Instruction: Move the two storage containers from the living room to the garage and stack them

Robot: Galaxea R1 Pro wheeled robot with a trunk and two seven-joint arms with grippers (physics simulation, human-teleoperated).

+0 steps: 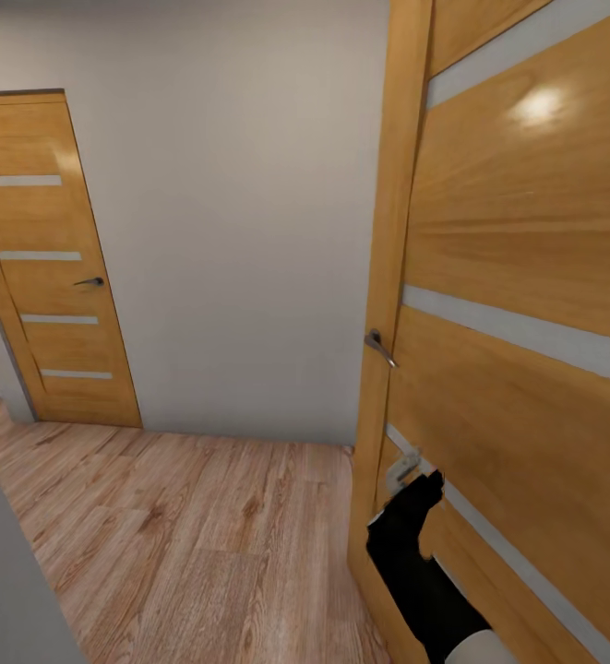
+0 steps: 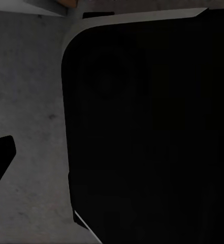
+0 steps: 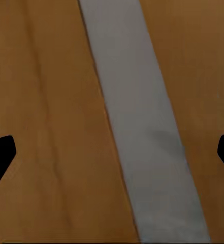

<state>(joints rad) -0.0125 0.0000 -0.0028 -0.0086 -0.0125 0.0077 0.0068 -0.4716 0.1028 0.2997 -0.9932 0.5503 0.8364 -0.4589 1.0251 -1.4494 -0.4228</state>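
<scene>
The two storage containers are out of view. In the head view my right arm reaches forward at the lower right, and its gripper (image 1: 404, 472) sits right against a wooden door (image 1: 526, 231). The right wrist view looks flat onto that door's wood and one of its grey stripes (image 3: 137, 132). The right gripper (image 3: 113, 152) is open and empty, with its dark fingertips (image 3: 0, 155) at the two sides of the picture. In the left wrist view one dark fingertip (image 2: 0, 157) stands wide over a grey speckled surface (image 2: 30, 101), beside a large black rounded shape (image 2: 152, 127).
I am in a narrow hallway with a light wood-plank floor (image 1: 194, 535) and a pale wall (image 1: 249, 231) ahead. A closed wooden door (image 1: 55, 277) stands at the far left. The near door's handle (image 1: 378, 349) is just above my right gripper. A grey wall edge (image 1: 9, 590) is close at my left.
</scene>
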